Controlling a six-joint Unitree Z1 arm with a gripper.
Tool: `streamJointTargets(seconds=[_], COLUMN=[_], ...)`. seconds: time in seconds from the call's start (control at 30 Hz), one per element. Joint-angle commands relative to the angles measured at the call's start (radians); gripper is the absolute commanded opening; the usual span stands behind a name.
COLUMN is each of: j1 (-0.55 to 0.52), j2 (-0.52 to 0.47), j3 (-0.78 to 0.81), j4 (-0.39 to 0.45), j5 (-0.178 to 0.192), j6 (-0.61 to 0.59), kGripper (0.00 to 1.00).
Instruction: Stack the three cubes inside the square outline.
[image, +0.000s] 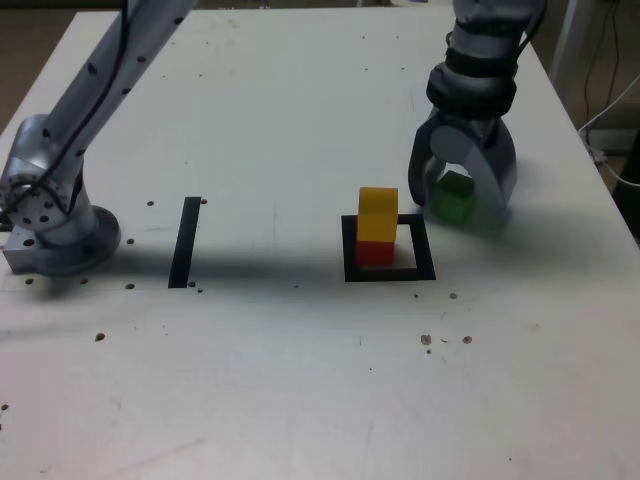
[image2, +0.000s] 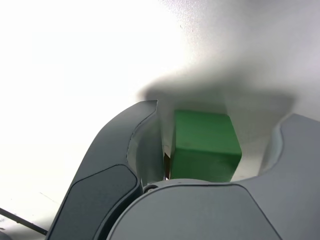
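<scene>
White table (image: 300, 100) carrying square outline (image: 350, 250), yellow cube (image: 378, 212) sitting on red cube (image: 376, 252) inside. Gripper (image: 462, 195) straddling green cube (image: 453, 198), exterior view's right, jaws spread, not yet clamping. Next: closing, lifting, stacking.

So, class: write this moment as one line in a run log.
gripper: open, jaws either side of small matte green cube | yellow cube stacked on red cube inside black tape square outline | green not yet stacked

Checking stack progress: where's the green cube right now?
In the exterior view the green cube sits on the table between the open gripper's jaws, just right of and behind the square outline holding the yellow-on-red stack.
</scene>
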Motion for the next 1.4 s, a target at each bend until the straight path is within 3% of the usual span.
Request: streamJointTargets(seconds=[0.0,0.73,1.13,1.37], j1=[-0.004,-0.013,-0.021,-0.053], j2=[0.006,-0.003,-0.213,-0.364], j3=[-0.009,-0.036,0.027,0.11], j4=[0.005,0.022,0.151,0.197], j5=[0.001,0.003,0.026,0.018], j6=[-0.005,-0.036,-0.268,-0.436], kGripper=[0.29,0.29,0.29,0.29])
